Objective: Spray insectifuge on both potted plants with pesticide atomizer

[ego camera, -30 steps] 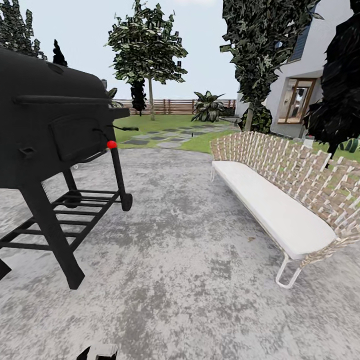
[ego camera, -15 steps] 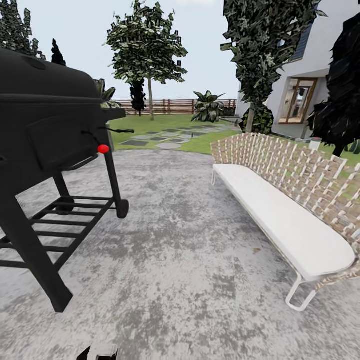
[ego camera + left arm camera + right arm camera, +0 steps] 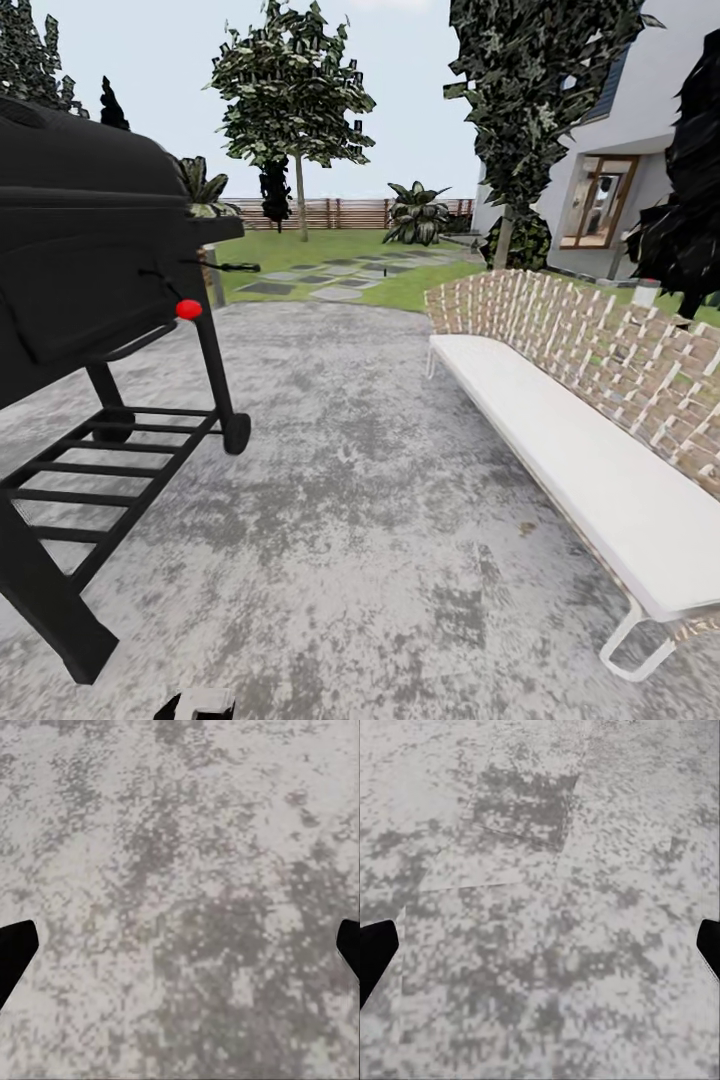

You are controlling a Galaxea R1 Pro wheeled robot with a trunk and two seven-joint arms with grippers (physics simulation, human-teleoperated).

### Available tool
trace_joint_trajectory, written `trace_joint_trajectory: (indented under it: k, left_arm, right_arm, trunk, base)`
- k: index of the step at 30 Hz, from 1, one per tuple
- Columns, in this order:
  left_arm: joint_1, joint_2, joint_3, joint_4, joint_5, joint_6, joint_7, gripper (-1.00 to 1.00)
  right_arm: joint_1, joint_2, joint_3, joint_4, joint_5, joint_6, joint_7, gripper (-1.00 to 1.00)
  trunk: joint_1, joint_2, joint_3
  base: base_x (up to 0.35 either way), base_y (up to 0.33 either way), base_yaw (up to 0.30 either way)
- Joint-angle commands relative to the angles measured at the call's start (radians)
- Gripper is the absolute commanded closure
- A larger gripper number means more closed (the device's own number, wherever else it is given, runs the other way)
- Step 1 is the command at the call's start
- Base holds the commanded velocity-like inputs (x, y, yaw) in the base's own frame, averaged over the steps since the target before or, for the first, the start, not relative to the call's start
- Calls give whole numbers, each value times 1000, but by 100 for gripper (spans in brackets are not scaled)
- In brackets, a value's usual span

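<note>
I am on the round grey paved patio (image 3: 380, 480) of the garden. Beyond it lie the green lawn (image 3: 330, 245), the grey stepping stones (image 3: 320, 280) and the brown slat fence (image 3: 340, 212). The pesticide atomizer and the two potted plants are out of view. My left gripper (image 3: 180, 952) is open, its black fingertips (image 3: 15, 949) far apart over bare paving. My right gripper (image 3: 540, 952) is open too, with nothing between its fingers (image 3: 375, 949). A black-and-white piece of my arm (image 3: 195, 705) shows at the head view's lower edge.
A big black barbecue grill (image 3: 80, 300) on a wheeled frame stands close on the left. A long woven bench (image 3: 580, 420) with a white cushion runs along the right. A striped-leaf bush (image 3: 415, 213), trees and a white house (image 3: 620, 180) stand farther back.
The whole head view has shifted: the camera has moved forward over the patio, so the grill and the bench loom larger and slide toward the picture's sides. Both grippers are unchanged.
</note>
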Motion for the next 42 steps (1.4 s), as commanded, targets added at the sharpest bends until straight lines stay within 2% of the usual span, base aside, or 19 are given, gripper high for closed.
trace_joint_trajectory:
  k: [1,10,26,42]
  left_arm:
    - [-1,0,2,1,-7,-3,2,-100]
    - [-1,-1,2,1,-8,-3,2,-100]
    - [-1,0,2,1,-7,-3,2,-100]
    - [-1,0,2,1,-8,-3,2,-100]
  right_arm:
    - [-1,0,-3,1,1,-3,1,-100]
    - [-1,0,-3,1,1,-3,1,-100]
    - [-1,0,-3,1,1,-3,1,-100]
    - [-1,0,-3,1,1,-3,1,-100]
  trunk:
    - [0,0,-1]
    - [0,0,-1]
    - [0,0,-1]
    - [0,0,-1]
  base:
    - [340,0,0]
    - [331,-34,0]
    - [294,-142,0]
    - [336,-9,0]
